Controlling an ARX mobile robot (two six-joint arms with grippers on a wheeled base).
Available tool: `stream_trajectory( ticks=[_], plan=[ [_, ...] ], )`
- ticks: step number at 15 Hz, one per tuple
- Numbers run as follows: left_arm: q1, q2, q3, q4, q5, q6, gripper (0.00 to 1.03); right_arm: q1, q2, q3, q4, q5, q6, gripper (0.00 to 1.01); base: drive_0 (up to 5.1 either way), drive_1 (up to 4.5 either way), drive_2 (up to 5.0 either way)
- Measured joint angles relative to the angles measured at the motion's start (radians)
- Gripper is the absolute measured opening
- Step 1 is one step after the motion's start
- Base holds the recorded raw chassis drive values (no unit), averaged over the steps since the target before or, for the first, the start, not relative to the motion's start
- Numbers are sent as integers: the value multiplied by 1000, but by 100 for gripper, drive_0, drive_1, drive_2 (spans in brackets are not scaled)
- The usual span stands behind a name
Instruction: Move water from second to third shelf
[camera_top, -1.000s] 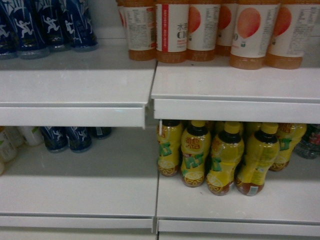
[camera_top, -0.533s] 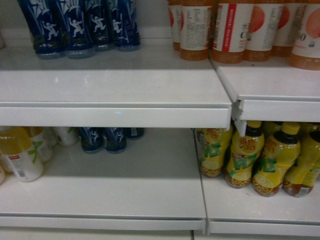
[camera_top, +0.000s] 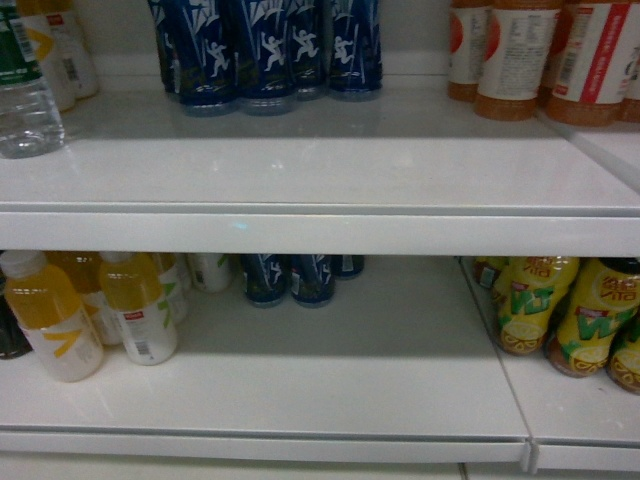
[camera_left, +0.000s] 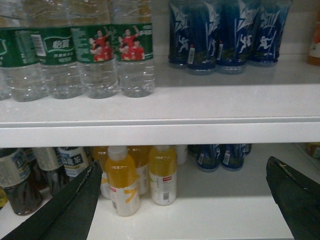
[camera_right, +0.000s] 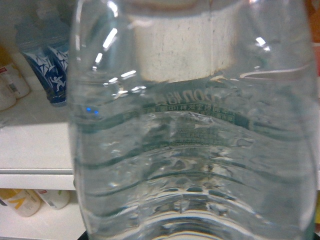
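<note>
Water bottles (camera_left: 95, 60): clear, ribbed, green-labelled, on the upper shelf (camera_left: 160, 127) left of the blue bottles (camera_left: 225, 32). Likely heavy when full, thin-walled, slippery; grip the ribbed middle. Left tool (camera_left: 185, 200): spread, empty. Right tool: unseen; one water bottle (camera_right: 195, 135) fills its camera.

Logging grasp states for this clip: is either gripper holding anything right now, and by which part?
The left gripper is open and empty. A clear water bottle fills the right wrist view, likely held, but the gripper and the place of the hold are hidden.

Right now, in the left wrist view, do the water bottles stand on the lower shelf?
No, the water bottles stand on the upper shelf.
</note>
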Motion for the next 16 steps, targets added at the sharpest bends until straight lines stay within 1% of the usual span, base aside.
stream_trajectory(
  ticks=[16],
  plan=[
    [0, 0, 0, -1, 0, 0, 98, 0, 0, 0, 0, 0, 0, 42, -509, 236, 236]
  ],
)
